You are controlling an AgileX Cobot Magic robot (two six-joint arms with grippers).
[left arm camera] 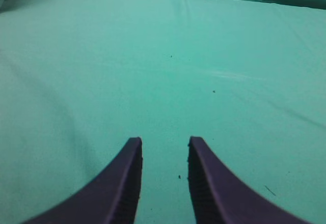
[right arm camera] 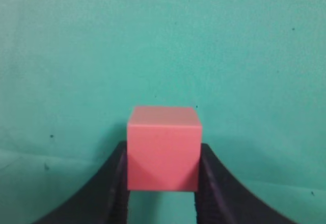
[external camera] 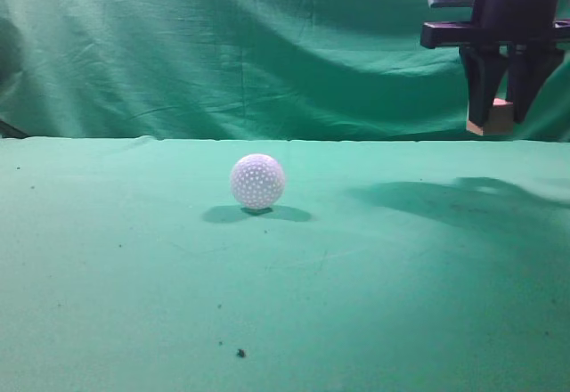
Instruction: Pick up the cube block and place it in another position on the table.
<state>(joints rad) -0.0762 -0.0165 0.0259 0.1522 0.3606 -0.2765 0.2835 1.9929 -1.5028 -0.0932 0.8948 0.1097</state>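
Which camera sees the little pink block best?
The right wrist view: the block fills the middle, pinched by the right gripper. The exterior view shows it small, high on the right. The left wrist view shows none of it.

Matt green cloth table (external camera: 134,267) with tiny dark specks; wrinkled, faintly sheeny green curtain (external camera: 223,44); smooth, matt salmon-pink cube block (right arm camera: 163,147); pale pink-lilac ball with white dots; dark matt gripper fingers (left arm camera: 122,188) with ribbed inner faces
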